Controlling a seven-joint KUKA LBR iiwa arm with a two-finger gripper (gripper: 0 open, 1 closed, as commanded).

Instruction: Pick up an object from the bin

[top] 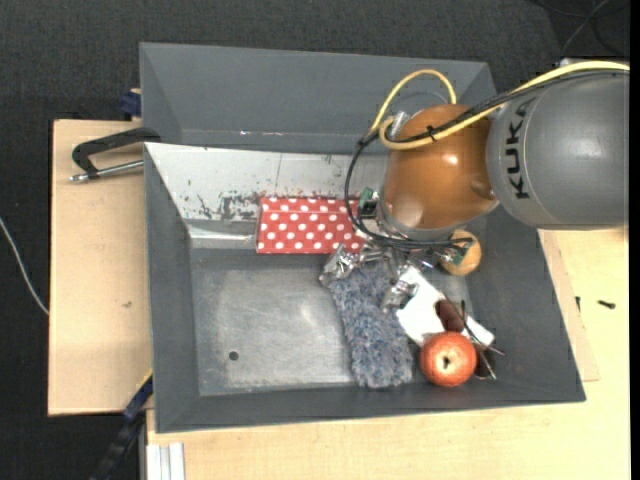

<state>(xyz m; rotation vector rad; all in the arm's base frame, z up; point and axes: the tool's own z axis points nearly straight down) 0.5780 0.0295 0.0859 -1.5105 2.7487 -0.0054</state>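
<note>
Arm (575,158): the grey final link enters from the right of the camera view and lies roughly level, with the maker's lettering showing on its flank.

Wrist: enclosed in a rounded orange cover (435,178), directed downward and slightly toward the view's left.

Cabling: a yellow cable (418,76) loops over the top of the cover and runs back along the arm (a thin black lead (352,173) hangs down the cover's left side).

Gripper (385,260): metal parts project beneath the cover. The cover largely hides them, so the gripper's state could not be established.
</note>
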